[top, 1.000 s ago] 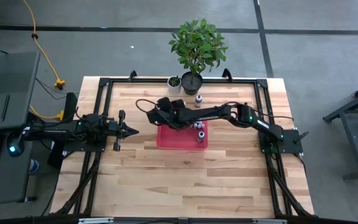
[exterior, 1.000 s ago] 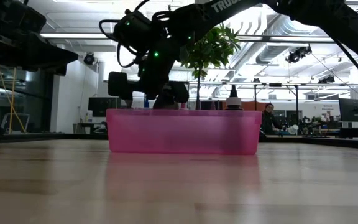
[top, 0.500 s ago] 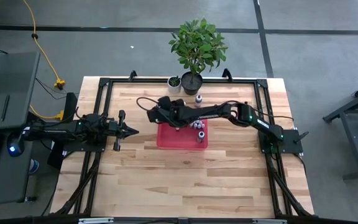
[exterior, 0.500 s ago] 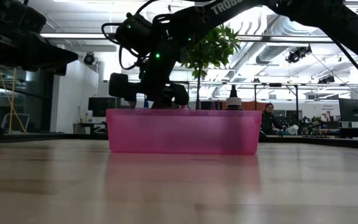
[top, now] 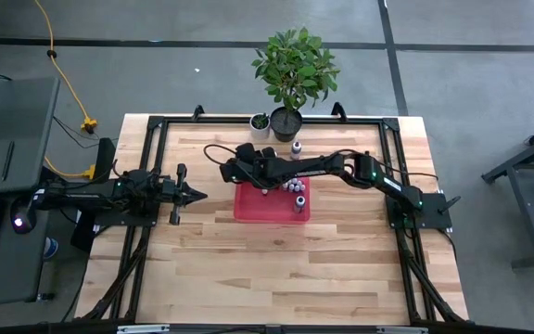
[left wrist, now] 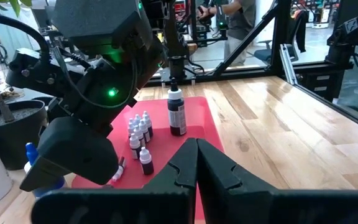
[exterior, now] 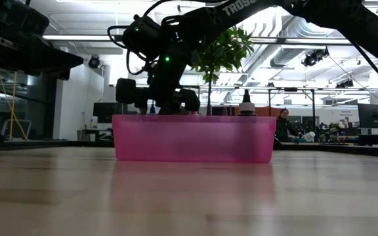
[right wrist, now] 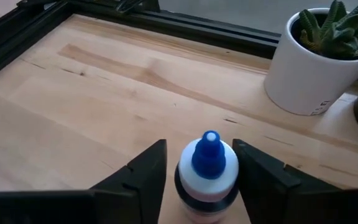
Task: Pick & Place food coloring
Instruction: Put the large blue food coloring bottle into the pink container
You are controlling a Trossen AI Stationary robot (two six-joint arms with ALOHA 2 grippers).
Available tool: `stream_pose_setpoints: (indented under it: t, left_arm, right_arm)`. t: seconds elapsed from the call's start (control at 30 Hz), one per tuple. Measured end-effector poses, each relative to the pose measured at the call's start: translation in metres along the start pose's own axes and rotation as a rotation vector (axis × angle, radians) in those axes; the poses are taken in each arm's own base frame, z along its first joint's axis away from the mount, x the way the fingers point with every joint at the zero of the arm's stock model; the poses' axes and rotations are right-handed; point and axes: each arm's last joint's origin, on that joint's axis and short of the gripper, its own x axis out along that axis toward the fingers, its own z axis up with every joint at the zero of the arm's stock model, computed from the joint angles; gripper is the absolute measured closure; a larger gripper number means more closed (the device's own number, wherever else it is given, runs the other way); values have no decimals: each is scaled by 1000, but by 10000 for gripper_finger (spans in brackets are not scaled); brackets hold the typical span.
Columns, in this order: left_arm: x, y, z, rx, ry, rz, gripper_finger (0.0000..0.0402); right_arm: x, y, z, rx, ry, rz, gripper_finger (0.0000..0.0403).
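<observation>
A small food coloring bottle with a blue cap (right wrist: pixel 208 165) stands upright on the wood, just off the far left corner of the red tray (top: pixel 248 209). My right gripper (right wrist: pixel 199 149) reaches across the tray and is open, one finger close on each side of the bottle. The left wrist view shows the same blue cap (left wrist: pixel 31 152) behind that gripper. Several tiny white-capped bottles (left wrist: pixel 138 134) and a taller black bottle (left wrist: pixel 177 112) stand in the tray. My left gripper (top: pixel 197 194) waits shut at the table's left. My right gripper's fingers (right wrist: pixel 148 168) flank the bottle's shoulder (right wrist: pixel 185 177), coming slanting down from the table's right. I cannot tell whether they touch it. The bottle stands upright on the table.
A small white pot with a succulent (right wrist: pixel 312 68) stands just beyond the bottle at the far edge, beside a black pot holding a leafy plant (top: pixel 290 70). Another bottle (top: pixel 296 147) stands on the table behind the tray. A black frame (top: pixel 156 130) borders the table.
My right gripper has stayed over the bottle, and in the low view the gap between its fingers has narrowed around it. The bottle has not moved.
</observation>
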Motion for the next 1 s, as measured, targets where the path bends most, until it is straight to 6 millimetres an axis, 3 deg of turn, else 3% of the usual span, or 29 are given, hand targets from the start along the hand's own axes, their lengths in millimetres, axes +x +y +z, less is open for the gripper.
stream_pose_setpoints:
  t: [0.33, 1.0]
  left_arm:
    - [0, 0, 0, 0, 0, 1, 401]
    - [0, 0, 0, 0, 0, 2, 401]
  right_arm:
    - [0, 0, 0, -1, 0, -1, 279]
    - [0, 0, 0, -45, 0, 1, 281]
